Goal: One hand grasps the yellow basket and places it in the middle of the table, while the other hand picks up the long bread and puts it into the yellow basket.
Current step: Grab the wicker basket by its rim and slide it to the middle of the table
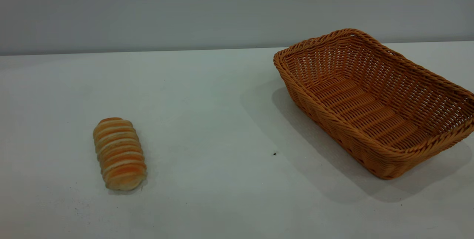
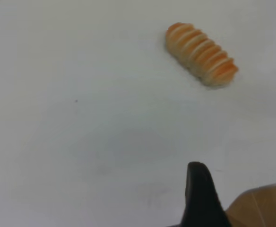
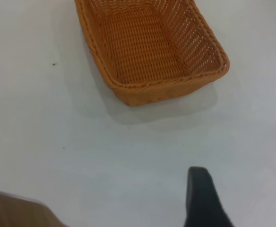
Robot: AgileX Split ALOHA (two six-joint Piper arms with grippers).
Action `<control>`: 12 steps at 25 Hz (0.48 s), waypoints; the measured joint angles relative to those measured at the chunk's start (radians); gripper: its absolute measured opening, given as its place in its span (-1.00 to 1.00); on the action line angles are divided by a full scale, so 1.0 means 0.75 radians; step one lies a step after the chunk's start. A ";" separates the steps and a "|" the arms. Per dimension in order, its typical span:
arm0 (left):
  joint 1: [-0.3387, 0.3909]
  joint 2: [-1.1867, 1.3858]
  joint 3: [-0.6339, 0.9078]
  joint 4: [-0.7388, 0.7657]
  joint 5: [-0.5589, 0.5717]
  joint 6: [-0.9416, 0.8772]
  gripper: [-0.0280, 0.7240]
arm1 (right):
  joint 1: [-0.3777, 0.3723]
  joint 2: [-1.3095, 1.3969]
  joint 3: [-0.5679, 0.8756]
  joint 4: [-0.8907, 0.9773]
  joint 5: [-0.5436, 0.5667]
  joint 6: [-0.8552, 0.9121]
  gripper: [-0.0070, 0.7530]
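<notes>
The long bread (image 1: 119, 153) lay nearest the exterior camera, flat on the white table (image 1: 222, 128) toward its left side, one rounded end pointing at the viewer. Its orange-brown crust carried pale cream stripes across it. Farther back and well apart, on the right side, sat the yellow basket (image 1: 374, 102), upright and empty, angled so one corner faced the camera. Its right edge was cut off by the frame. A tiny dark speck (image 1: 274, 153) marked the table between bread and basket.

Neither arm appeared in the exterior view. Each showed only in its own wrist view, and only partly.

In the left wrist view, one dark finger (image 2: 200, 196) of the left gripper rose at the picture's edge, hovering above bare table (image 2: 81, 118), with the bread (image 2: 202, 54) well clear of it. The second finger was out of frame, but the gripper stood open.

In the right wrist view, likewise, a single dark finger (image 3: 202, 196) of the right gripper showed, with the basket (image 3: 150, 49) beyond it, apart. Its far end was cut off. That gripper stood open, but its spread could not be told.
</notes>
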 joint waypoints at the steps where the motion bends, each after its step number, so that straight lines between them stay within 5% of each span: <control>1: -0.018 0.000 0.000 0.000 0.000 0.000 0.41 | 0.000 0.000 0.000 0.003 0.000 0.000 0.24; 12: -0.084 0.259 -0.007 0.083 -0.029 -0.169 0.41 | 0.073 0.030 0.000 -0.040 -0.020 0.348 0.22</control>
